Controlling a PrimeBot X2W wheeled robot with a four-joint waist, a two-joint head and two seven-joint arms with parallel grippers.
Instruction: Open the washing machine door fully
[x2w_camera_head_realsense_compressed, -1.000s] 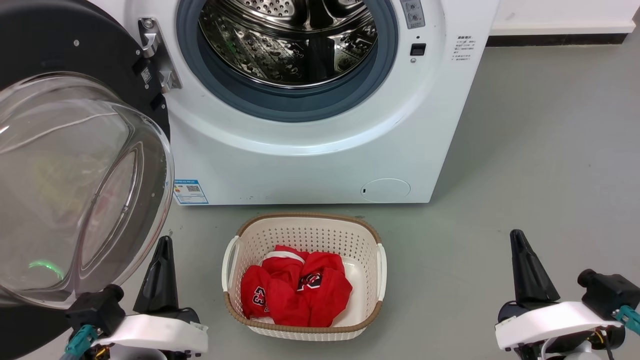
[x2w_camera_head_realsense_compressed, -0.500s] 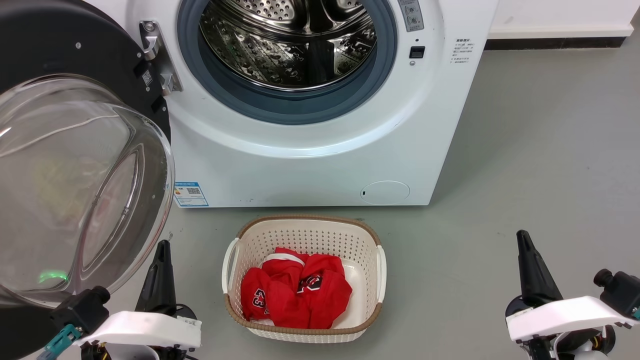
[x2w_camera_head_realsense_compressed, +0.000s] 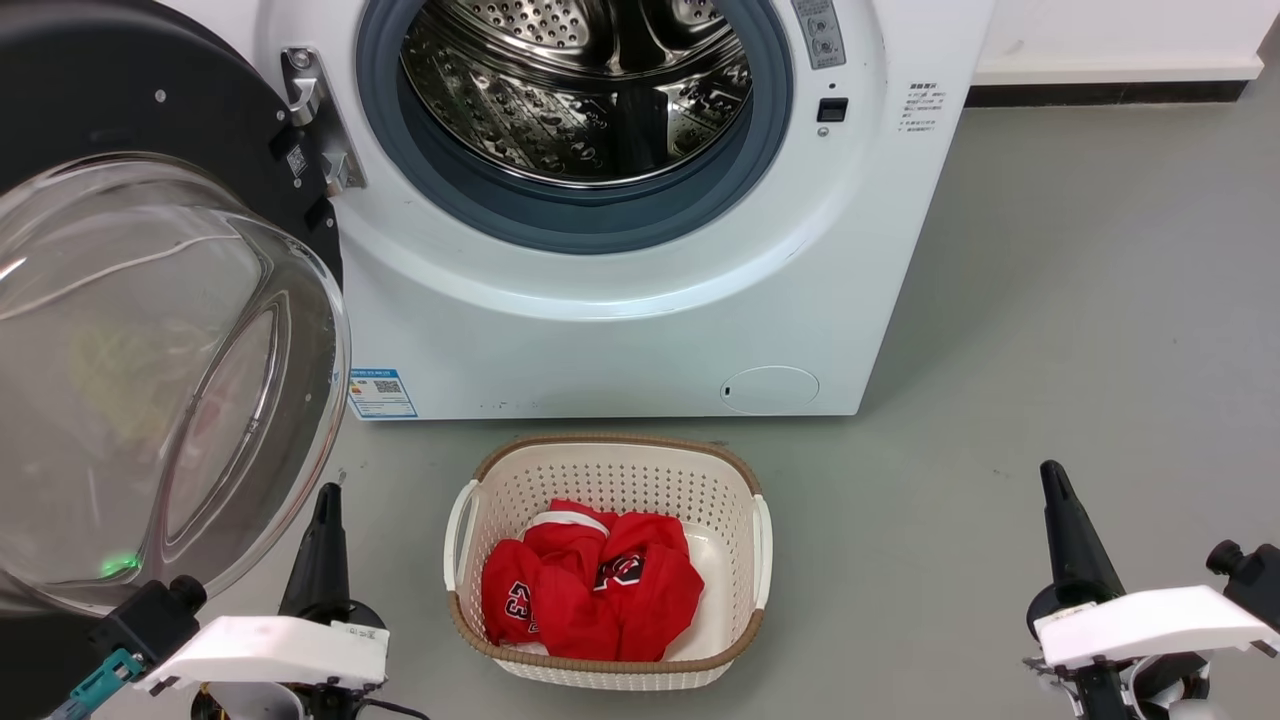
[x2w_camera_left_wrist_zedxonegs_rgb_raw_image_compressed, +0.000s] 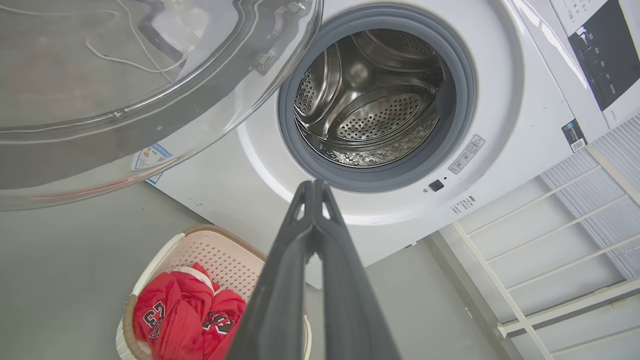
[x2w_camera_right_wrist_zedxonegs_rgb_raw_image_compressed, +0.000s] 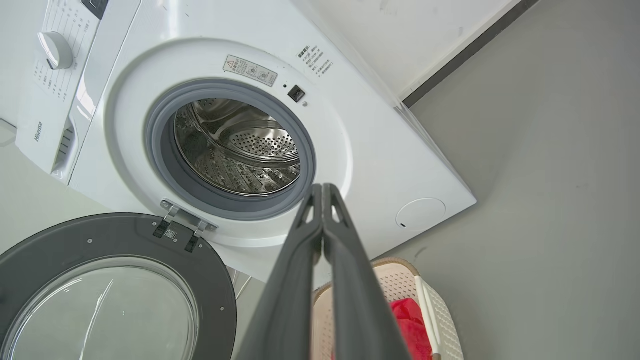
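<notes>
The washing machine (x2w_camera_head_realsense_compressed: 620, 330) stands ahead, its steel drum (x2w_camera_head_realsense_compressed: 580, 90) exposed. The washing machine door (x2w_camera_head_realsense_compressed: 150, 370) is swung wide to the left on its hinge (x2w_camera_head_realsense_compressed: 315, 120), the black disc and clear glass bowl facing me. In the right wrist view the door (x2w_camera_right_wrist_zedxonegs_rgb_raw_image_compressed: 110, 290) lies low left, hinged beside the drum opening. The left wrist view has the door's glass bowl (x2w_camera_left_wrist_zedxonegs_rgb_raw_image_compressed: 125, 85) at upper left. My left gripper (x2w_camera_head_realsense_compressed: 325, 545) is shut and empty, just right of the door's lower rim. My right gripper (x2w_camera_head_realsense_compressed: 1065, 535) is shut and empty, far right over bare floor.
A cream laundry basket (x2w_camera_head_realsense_compressed: 610, 460) holding red clothing (x2w_camera_head_realsense_compressed: 590, 585) sits on the grey floor in front of the machine, between my arms. A white wall with dark skirting (x2w_camera_head_realsense_compressed: 1100, 95) runs behind on the right. A white rack (x2w_camera_left_wrist_zedxonegs_rgb_raw_image_compressed: 550, 260) stands beside the machine.
Both grippers have turned but stayed roughly in place in the head view. The whole picture has slid slightly, so the camera moved; the door keeps its place.
</notes>
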